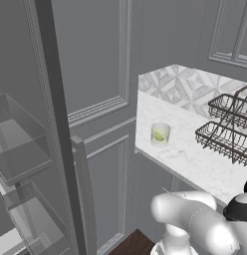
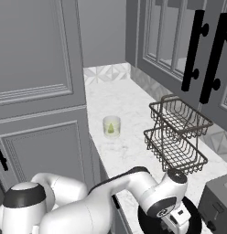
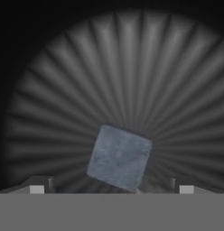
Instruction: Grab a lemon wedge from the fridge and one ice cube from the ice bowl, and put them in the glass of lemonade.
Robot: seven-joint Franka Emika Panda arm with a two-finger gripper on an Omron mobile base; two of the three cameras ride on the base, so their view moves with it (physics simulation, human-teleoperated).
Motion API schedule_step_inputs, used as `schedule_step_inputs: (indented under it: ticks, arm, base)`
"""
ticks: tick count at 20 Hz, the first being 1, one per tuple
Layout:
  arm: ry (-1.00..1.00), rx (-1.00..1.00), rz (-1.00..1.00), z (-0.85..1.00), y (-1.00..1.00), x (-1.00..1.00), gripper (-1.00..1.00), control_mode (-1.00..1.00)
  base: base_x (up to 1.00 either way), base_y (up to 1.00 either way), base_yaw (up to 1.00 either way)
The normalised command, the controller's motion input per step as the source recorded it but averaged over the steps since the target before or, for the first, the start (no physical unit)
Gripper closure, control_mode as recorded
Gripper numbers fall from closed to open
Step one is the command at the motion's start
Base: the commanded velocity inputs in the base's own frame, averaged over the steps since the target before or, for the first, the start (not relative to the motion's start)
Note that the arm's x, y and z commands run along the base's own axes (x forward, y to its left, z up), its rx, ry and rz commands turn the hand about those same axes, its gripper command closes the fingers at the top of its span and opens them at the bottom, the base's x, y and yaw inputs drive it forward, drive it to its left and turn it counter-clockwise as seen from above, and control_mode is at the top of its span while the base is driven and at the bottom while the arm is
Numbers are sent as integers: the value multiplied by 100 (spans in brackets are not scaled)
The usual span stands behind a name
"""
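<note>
My gripper [image 3: 111, 189] is open, its two fingertips [image 3: 39, 187] spread wide on either side of a grey-blue ice cube [image 3: 119, 156]. The cube lies tilted on the ribbed floor of the dark ice bowl [image 3: 118, 67], between the tips and just ahead of them. In the right base view the hand reaches down into that black bowl [image 2: 196, 214] at the counter's near end. The glass of lemonade [image 1: 160, 134] [image 2: 111, 126] stands near the counter's left edge, with a small yellow-green lemon wedge [image 2: 110, 130] inside it. The fridge [image 1: 26, 159] is open at the left, its clear bins showing.
A two-tier dark wire basket [image 1: 227, 129] [image 2: 177, 132] stands on the marble counter [image 2: 129, 155] to the right of the glass. A grey toaster [image 2: 218, 205] sits beside the bowl. Wall cabinets with black handles [image 2: 195, 50] hang above the counter.
</note>
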Motion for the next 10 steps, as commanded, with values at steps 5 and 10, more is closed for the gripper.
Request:
schedule_step_inputs:
  ticks: [5, 10]
  arm:
    - [0, 0, 0, -3, -3, -8, -100, -100]
    - [0, 0, 0, 5, -3, -4, -100, -100]
  base:
    - [0, 0, 0]
    - [0, 0, 0]
